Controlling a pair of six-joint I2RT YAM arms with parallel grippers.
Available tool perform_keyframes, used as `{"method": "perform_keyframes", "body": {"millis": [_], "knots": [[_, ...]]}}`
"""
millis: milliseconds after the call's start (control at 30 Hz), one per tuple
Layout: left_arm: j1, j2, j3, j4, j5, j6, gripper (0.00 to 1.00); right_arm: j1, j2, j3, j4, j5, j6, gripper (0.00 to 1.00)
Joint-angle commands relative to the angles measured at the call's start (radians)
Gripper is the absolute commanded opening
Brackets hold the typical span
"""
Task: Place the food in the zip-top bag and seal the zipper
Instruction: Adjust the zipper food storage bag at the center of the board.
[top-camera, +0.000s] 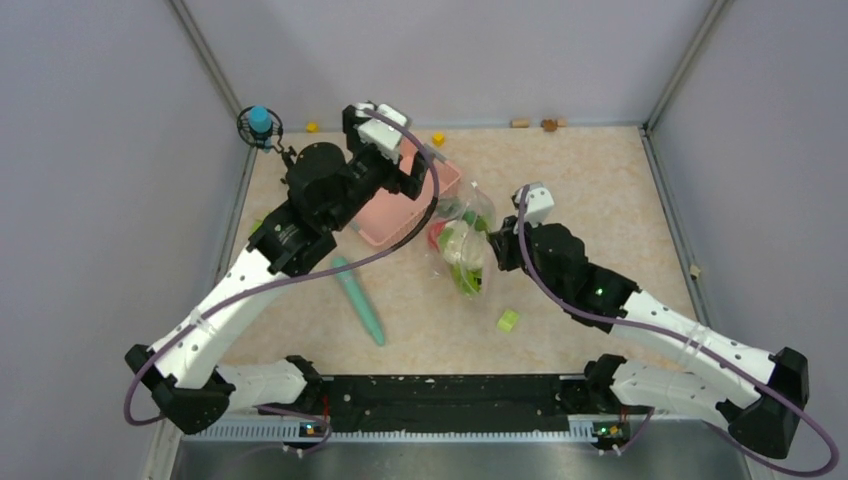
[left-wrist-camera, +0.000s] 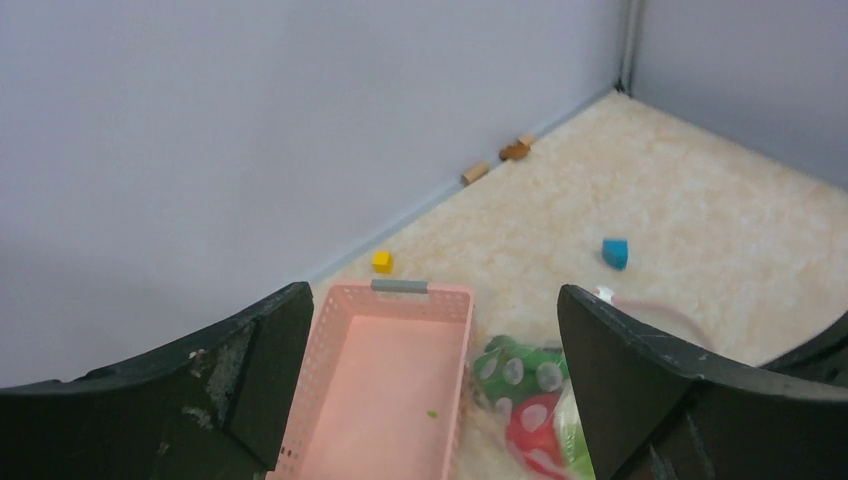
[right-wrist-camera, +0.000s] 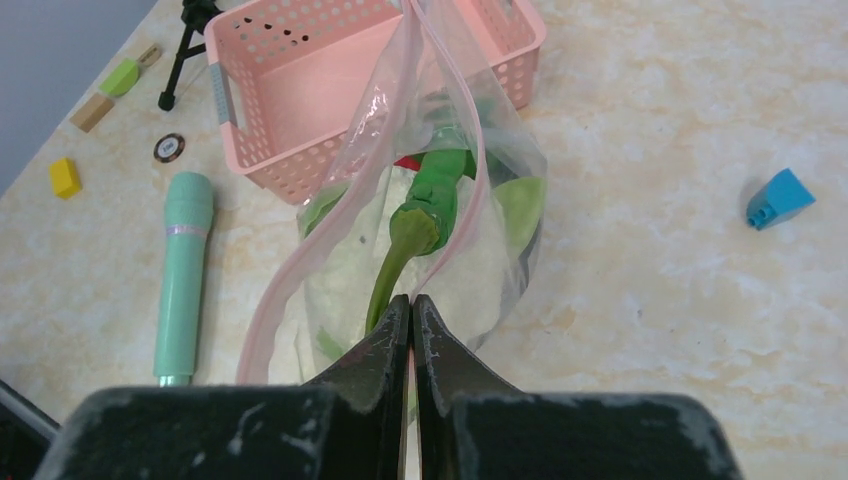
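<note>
The clear zip-top bag (top-camera: 463, 245) lies right of the pink basket, with the food (right-wrist-camera: 425, 205) inside: a green stalk, pale white pieces and a red piece (left-wrist-camera: 530, 425). Its mouth gapes open, and the pink zipper (right-wrist-camera: 296, 265) splits into two strips. My right gripper (right-wrist-camera: 411, 300) is shut on the zipper strip at the near end of the mouth; it also shows in the top view (top-camera: 497, 245). My left gripper (left-wrist-camera: 435, 295) is wide open and empty above the basket's right end, left of the bag's far end (top-camera: 418, 172).
The pink basket (top-camera: 385, 215) holds no toys. A long teal stick (top-camera: 358, 298) lies left of the bag. A yellow-green block (top-camera: 508, 320) sits in front. A blue block (right-wrist-camera: 778, 198) and a yellow block (left-wrist-camera: 381, 262) lie nearby. A small tripod (top-camera: 260, 124) stands at the back left.
</note>
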Motion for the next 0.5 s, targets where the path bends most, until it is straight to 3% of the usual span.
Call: {"method": "perform_keyframes", "body": {"millis": [0,100,200,333,467], "knots": [[0.102,0.062,-0.025,-0.036,0.419,0.290,0.97,-0.024,0.005,0.071,0.012,-0.010,-0.088,0.00],[0.171,0.055,-0.140,-0.008,0.641,0.409,0.97,-0.027,0.013,0.086,0.012,-0.023,-0.122,0.00],[0.219,0.092,-0.181,0.019,0.818,0.413,0.97,-0.027,0.026,0.097,0.014,-0.039,-0.160,0.00],[0.299,0.192,-0.139,0.004,1.063,0.364,0.97,-0.027,0.062,0.105,0.011,-0.038,-0.160,0.00],[0.352,0.293,-0.084,-0.028,1.200,0.355,0.97,-0.027,0.089,0.126,0.006,-0.077,-0.171,0.00]]}}
